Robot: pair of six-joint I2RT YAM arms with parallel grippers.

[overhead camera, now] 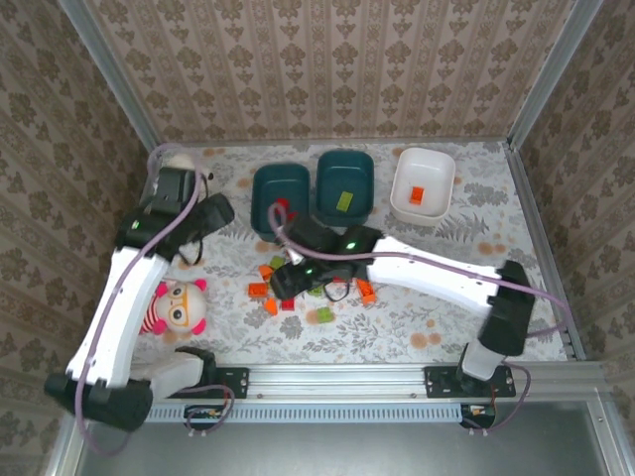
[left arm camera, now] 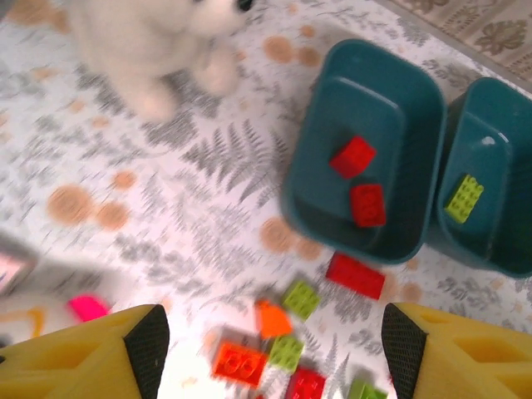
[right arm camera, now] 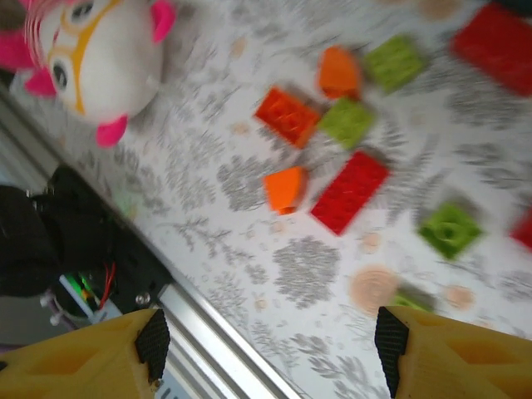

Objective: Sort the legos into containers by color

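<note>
Three tubs stood in a row at the far side of the table [overhead camera: 446, 317] in the top view: a teal tub [overhead camera: 260, 188], a second teal tub [overhead camera: 327, 171] and a white tub [overhead camera: 407, 171]. The first held a red brick [overhead camera: 281, 206], the second a green brick [overhead camera: 343, 202] and the white one an orange brick [overhead camera: 418, 195]. Loose bricks [overhead camera: 324, 315] lay scattered in front of the teal tubs. The right gripper [overhead camera: 283, 280] hung over that scatter. The left gripper [overhead camera: 218, 213] was left of the first teal tub, near a teddy [overhead camera: 180, 159]. I could not tell from there how either claw's jaws stood. A doll [overhead camera: 175, 307] lay beside the left arm.

In the left wrist view the left gripper [left arm camera: 272, 341] was spread wide with nothing between its fingers [left arm camera: 83, 362]. Beyond it the teal tub [left arm camera: 349, 62] held two red bricks [left arm camera: 352, 156]. The second teal tub [left arm camera: 499, 100], touching or just beside it, held the green brick [left arm camera: 464, 198]. Another red brick [left arm camera: 356, 275] lay on the table just beside the first tub. More loose ones in green, orange and red lay blurred nearer the fingers. The teddy [left arm camera: 150, 41] sat at the upper left.

In the right wrist view the right gripper [right arm camera: 270, 341] was also spread and empty, above the patterned table [right arm camera: 208, 183]. Ahead of it lay orange, green and red bricks [right arm camera: 350, 191], none between the fingers [right arm camera: 465, 357]. The doll [right arm camera: 100, 58] lay at the upper left, well apart from them, near the metal rail [right arm camera: 216, 332].
</note>
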